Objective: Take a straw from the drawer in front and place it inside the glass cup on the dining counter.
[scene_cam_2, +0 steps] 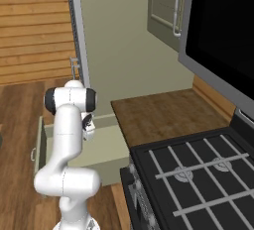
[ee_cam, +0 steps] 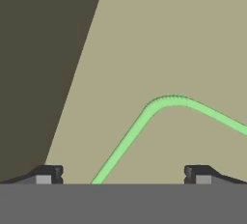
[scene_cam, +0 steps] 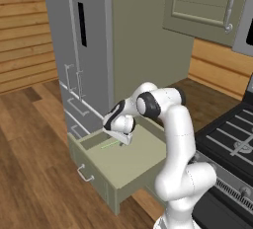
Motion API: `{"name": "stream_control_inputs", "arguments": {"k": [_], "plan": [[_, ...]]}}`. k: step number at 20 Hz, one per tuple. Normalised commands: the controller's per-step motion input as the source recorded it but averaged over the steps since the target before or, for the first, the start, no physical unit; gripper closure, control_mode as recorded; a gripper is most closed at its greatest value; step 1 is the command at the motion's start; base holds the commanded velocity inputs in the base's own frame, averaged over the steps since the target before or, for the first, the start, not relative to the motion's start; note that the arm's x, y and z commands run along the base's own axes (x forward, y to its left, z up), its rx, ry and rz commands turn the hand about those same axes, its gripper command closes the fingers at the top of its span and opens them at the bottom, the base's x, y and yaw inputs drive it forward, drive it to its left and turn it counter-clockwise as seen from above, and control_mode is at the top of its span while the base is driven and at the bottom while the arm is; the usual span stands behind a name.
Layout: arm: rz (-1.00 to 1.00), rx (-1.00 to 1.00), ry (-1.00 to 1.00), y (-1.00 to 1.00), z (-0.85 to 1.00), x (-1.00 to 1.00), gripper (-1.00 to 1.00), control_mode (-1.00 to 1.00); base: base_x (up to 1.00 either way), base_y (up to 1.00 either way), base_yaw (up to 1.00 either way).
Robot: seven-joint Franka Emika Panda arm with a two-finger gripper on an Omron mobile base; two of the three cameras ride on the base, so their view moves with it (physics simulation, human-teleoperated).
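Green straw (ee_cam: 144, 121) shows bent between the released claw (ee_cam: 123, 175) close up, straight from afar.

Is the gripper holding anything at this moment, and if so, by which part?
Nothing is held. The gripper is open above the straw, which lies on the floor of the open drawer, passing between the fingertips without contact.

Grey fridge (scene_cam: 86, 40) stands at left, black dispenser slot in door, silver handles lower down. Black stove (scene_cam_2: 198, 174) at right, grey burner grates on top. Wood countertop (scene_cam_2: 163, 112) adjoins stove. Sage upper cabinet (scene_cam: 210, 6) with silver bar handle. Wood plank floor (scene_cam: 34, 159); plank wall (scene_cam: 22, 30) behind.
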Motion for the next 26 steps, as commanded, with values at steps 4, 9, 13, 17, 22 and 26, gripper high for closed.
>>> {"name": "stream_control_inputs", "arguments": {"k": [4,9,13,17,22,26], "plan": [[0.0,0.0,0.0,0.0,-0.23,-0.01,-1.0,-1.0,0.0,0.0,0.0],[-0.05,0.0,0.06,-0.01,-0.25,-0.05,-1.0,-1.0,0.0,0.0,0.0],[-0.08,0.0,0.07,-0.05,-0.25,-0.16,-1.0,-1.0,0.0,0.0,0.0],[-0.08,0.0,0.04,-0.07,-0.19,-0.24,-1.0,-1.0,0.0,0.0,0.0],[-0.05,0.0,0.02,-0.19,-0.12,-0.35,-1.0,-1.0,0.0,0.0,0.0],[0.0,0.0,0.0,-0.23,-0.04,-0.31,-1.0,-1.0,0.0,0.0,0.0]]}}
